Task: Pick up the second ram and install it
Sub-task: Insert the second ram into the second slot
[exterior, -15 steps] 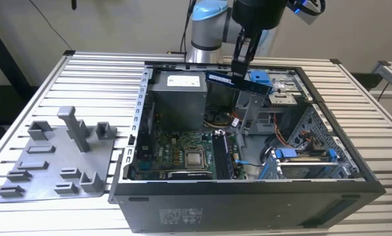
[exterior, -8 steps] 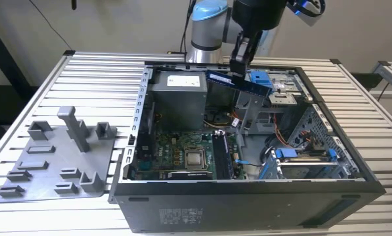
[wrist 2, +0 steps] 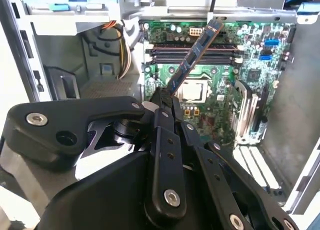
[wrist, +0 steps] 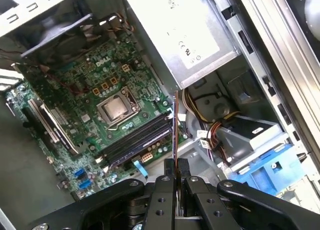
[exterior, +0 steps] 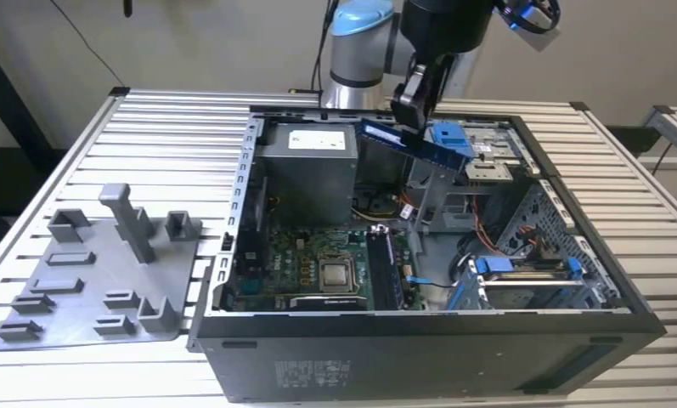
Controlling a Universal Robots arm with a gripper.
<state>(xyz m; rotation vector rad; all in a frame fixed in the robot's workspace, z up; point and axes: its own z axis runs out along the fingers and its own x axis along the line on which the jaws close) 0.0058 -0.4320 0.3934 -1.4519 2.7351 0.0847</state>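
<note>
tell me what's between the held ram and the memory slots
Only open air: in the second wrist view the second ram, shut in the fingers, hangs clear above the memory slots.

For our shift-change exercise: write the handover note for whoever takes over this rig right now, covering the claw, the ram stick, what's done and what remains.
Claw: shut on the second ram, gripping it near its middle.
Ram: held tilted in the air above the open computer case, touching nothing else.
Done: the pick-up.
Left: the install; the ram is not yet in the memory slots on the motherboard.
</note>
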